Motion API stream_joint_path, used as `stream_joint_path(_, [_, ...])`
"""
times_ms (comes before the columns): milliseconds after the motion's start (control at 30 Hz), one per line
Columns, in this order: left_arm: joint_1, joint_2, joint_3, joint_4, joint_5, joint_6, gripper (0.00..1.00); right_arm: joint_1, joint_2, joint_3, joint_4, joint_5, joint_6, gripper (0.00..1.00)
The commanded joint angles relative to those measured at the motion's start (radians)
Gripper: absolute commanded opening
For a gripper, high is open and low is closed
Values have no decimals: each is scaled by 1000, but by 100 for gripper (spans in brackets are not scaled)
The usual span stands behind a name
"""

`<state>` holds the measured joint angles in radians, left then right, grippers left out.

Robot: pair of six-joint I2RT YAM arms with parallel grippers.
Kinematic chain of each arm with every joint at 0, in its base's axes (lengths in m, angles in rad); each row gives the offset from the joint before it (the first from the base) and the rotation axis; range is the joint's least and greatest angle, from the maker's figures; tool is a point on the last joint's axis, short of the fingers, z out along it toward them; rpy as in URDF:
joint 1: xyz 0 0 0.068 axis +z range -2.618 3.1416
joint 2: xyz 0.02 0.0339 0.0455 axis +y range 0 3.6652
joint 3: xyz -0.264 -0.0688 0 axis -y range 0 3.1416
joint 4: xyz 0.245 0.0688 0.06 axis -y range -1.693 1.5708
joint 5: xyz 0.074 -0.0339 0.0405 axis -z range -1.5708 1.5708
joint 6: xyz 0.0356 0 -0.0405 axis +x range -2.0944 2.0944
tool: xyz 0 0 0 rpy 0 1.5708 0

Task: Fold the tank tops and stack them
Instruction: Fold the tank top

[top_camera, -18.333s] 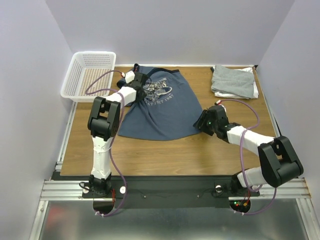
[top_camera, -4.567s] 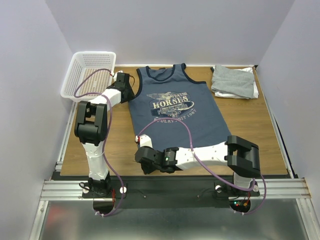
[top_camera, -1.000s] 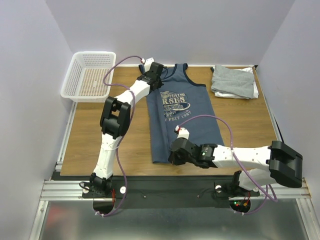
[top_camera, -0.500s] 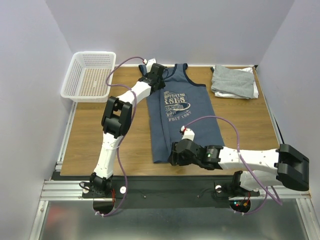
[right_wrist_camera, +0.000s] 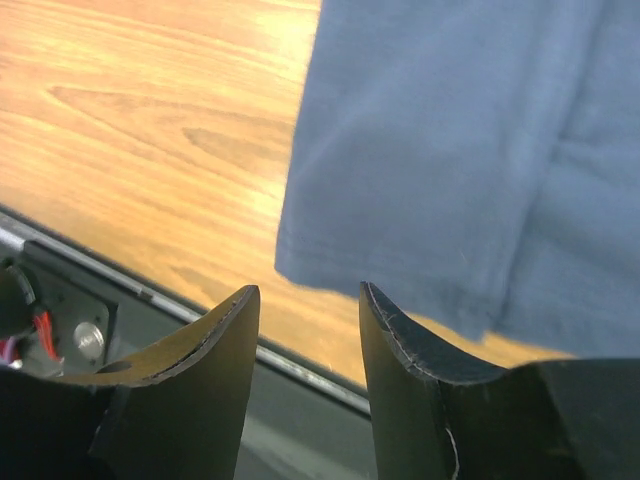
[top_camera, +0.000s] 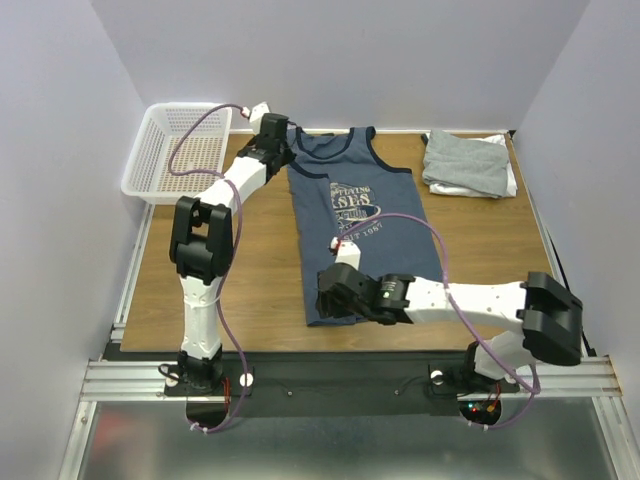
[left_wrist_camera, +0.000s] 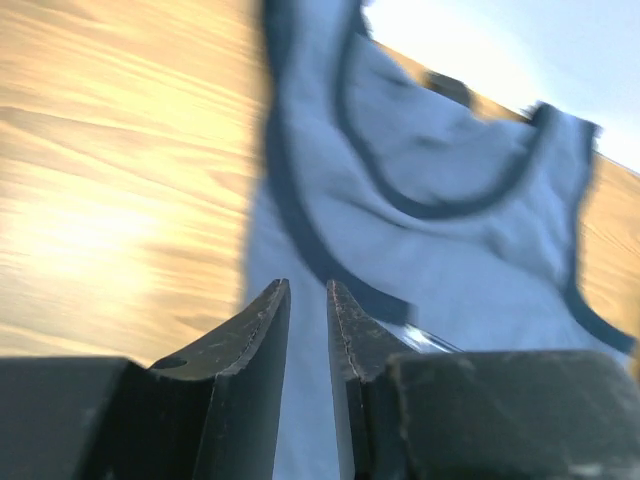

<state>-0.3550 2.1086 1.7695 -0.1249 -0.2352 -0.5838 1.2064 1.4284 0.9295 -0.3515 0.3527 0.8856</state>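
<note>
The navy tank top (top_camera: pixel 365 225) with the pale chest print lies flat mid-table, its left side folded over to the middle. My left gripper (top_camera: pixel 280 145) hovers at its top left strap, jaws a little apart and empty; the left wrist view shows the gripper (left_wrist_camera: pixel 308 285) over the neckline and straps of the tank top (left_wrist_camera: pixel 450 230). My right gripper (top_camera: pixel 325 300) is open and empty just above the bottom left hem corner; the right wrist view shows it (right_wrist_camera: pixel 308 290) over the hem of the tank top (right_wrist_camera: pixel 460 150). Folded light grey and white tank tops (top_camera: pixel 465 165) are stacked at the back right.
A white mesh basket (top_camera: pixel 140 170) stands at the back left, close to my left arm. The table's near edge and metal rail (right_wrist_camera: pixel 150 290) lie just beyond my right gripper. Bare wood (top_camera: pixel 200 290) shows left of the navy top.
My left gripper has pulled away from the strap to the left, toward the basket. My right gripper has shifted left along the hem. The shirt's left side stays folded over.
</note>
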Motion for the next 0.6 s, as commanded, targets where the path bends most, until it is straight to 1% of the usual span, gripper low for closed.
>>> stream_joint_path(0, [30,34,-33,14,57,24,34,10,111,97,-4,23,-59,50])
stream_joint_path(133, [45,118,18,22,132,47,40,18,193,164,-4,5,-102,50])
stream_joint_path(267, [54,163,45,33,163,61,42,54,247,210,-6,18,-128,50])
stream_joint_path(433, [60,208,103,5,165,73,42,85,310,233,-15,31,-126,50])
stream_joint_path(567, [65,232,125,-12,154,76,40,96,348,232,-24,42,-113,50])
